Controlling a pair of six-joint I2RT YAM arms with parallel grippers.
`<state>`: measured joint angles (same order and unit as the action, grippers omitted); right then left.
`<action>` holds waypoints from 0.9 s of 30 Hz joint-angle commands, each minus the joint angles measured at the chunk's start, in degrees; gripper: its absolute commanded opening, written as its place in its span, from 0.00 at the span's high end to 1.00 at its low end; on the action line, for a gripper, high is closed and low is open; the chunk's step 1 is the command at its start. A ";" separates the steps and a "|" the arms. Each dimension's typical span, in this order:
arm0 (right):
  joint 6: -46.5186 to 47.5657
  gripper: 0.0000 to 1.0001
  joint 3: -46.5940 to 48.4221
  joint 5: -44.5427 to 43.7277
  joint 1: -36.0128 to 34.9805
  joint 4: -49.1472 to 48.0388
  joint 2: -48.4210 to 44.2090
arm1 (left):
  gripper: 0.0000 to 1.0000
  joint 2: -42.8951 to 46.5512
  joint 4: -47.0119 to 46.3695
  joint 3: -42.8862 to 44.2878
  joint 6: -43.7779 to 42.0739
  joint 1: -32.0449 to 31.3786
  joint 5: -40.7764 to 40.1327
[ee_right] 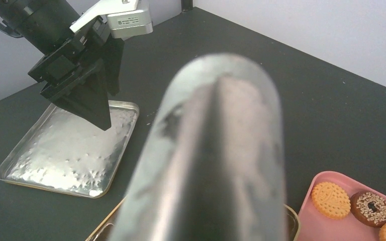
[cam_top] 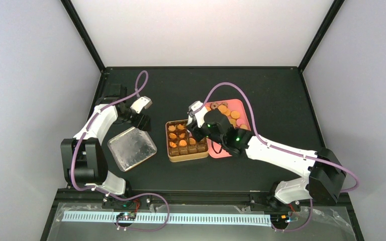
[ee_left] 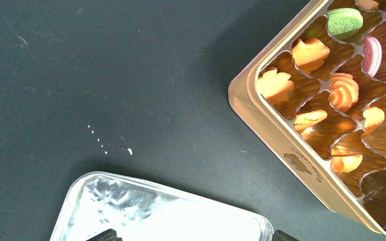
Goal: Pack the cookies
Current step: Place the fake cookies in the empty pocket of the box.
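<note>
Cookies [cam_top: 172, 135] fill part of the tin [cam_top: 186, 158] beneath the right claw [cam_top: 193, 129], clamped on tongs [ee_right: 211, 150].

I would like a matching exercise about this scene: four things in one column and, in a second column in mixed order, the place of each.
Things
1. green cookie
2. silver tray
3. sesame-topped dark cookie
4. left gripper

Places
A. on the pink tray
B. in a compartment of the tin
C. over the silver tray
D. flat on the table, left of the tin in the top view

Pairs: 1-B, 2-D, 3-A, 4-C
</note>
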<state>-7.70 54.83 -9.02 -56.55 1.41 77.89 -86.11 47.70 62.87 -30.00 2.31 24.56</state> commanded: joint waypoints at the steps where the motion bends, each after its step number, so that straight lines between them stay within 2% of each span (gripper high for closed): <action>1: 1.38 0.61 1.78 -2.36 -0.22 -1.69 -2.01 | 0.20 1.03 0.55 1.35 -1.01 0.53 1.20; 8: 2.26 0.63 0.12 -7.69 1.66 0.58 -7.40 | 0.20 0.90 0.57 1.55 -1.03 0.64 1.19; 17: -0.88 0.64 -7.41 -13.51 10.80 6.32 -15.71 | 0.20 0.75 0.37 1.51 -0.94 0.56 1.65; 27: -5.89 0.64 -12.66 -18.32 18.94 9.27 -15.93 | 0.20 0.86 0.15 1.00 -0.97 0.62 1.76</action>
<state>-10.92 42.89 -23.81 -39.00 11.07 62.46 -86.11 47.70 62.87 -30.02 2.31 24.97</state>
